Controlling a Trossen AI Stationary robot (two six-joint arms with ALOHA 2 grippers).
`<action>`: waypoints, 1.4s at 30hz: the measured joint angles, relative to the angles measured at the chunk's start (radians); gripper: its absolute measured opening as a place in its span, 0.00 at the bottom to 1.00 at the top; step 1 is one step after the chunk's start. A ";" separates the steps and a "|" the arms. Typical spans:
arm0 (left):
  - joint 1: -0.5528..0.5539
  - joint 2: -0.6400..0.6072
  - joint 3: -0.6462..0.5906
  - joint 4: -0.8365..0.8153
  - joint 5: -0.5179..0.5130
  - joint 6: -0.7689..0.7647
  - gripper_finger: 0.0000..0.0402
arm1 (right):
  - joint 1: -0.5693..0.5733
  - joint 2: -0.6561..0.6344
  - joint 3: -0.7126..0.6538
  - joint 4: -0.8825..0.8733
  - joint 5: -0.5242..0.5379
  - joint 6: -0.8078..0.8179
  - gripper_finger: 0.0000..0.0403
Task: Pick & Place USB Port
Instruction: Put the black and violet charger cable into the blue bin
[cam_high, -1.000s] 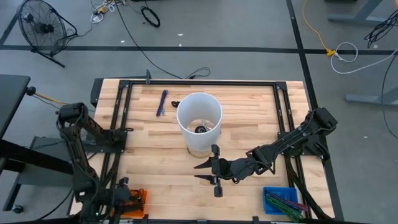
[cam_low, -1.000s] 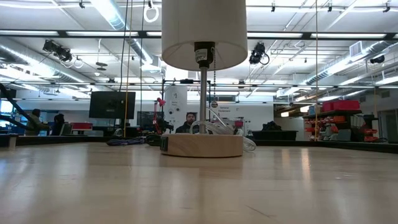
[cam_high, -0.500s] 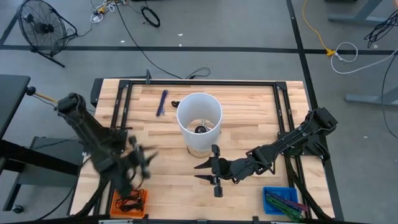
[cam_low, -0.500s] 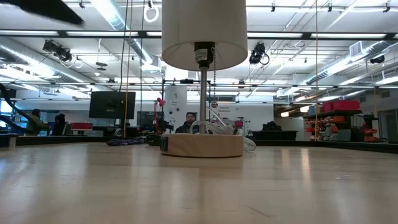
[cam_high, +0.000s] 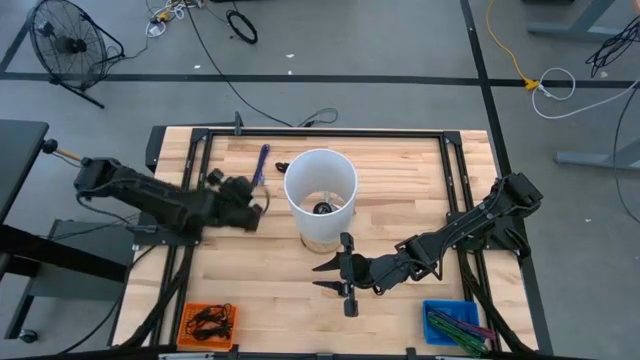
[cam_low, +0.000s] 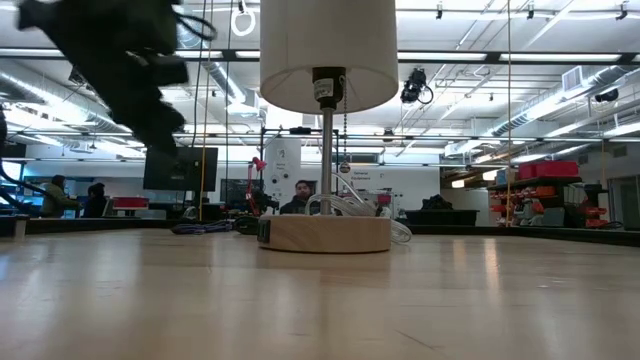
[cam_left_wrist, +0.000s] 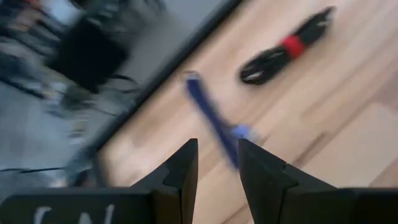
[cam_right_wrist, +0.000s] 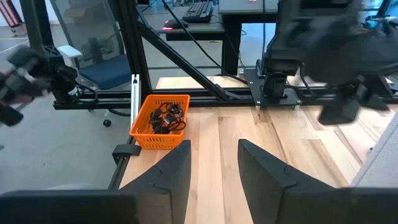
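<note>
A blue USB cable (cam_high: 261, 163) lies flat on the wooden table (cam_high: 400, 170) at the far side, left of the white-shaded lamp (cam_high: 320, 188). It also shows in the left wrist view (cam_left_wrist: 214, 121), just ahead of my fingers. My left gripper (cam_high: 256, 208) (cam_left_wrist: 217, 146) is open and empty, above the table, near the lamp's left side and a little nearer than the cable. My right gripper (cam_high: 318, 277) (cam_right_wrist: 214, 146) is open and empty, on the near side of the lamp, pointing toward the table's left.
A black cable bundle with a red tie (cam_left_wrist: 286, 46) (cam_high: 281, 165) lies beside the blue cable. The lamp stands on a round wooden base (cam_low: 325, 232). An orange basket (cam_high: 207, 322) sits at the near left corner, a blue bin (cam_high: 455, 325) at the near right.
My left arm has swung fast from the table's near left corner, toward the far edge and the right, and now reaches over the table next to the lamp, toward the blue cable. The cables and the lamp have not moved.
</note>
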 joint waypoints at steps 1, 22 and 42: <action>0.053 -0.004 -0.017 0.107 0.057 0.098 0.29 | 0.000 0.000 0.000 0.000 0.000 0.005 0.33; 0.869 0.012 -0.116 0.607 0.780 0.303 0.29 | -0.001 0.000 0.000 -0.013 0.064 0.096 0.33; 0.829 0.287 -0.115 0.734 0.849 0.260 0.29 | -0.005 0.000 0.000 -0.017 0.055 0.095 0.33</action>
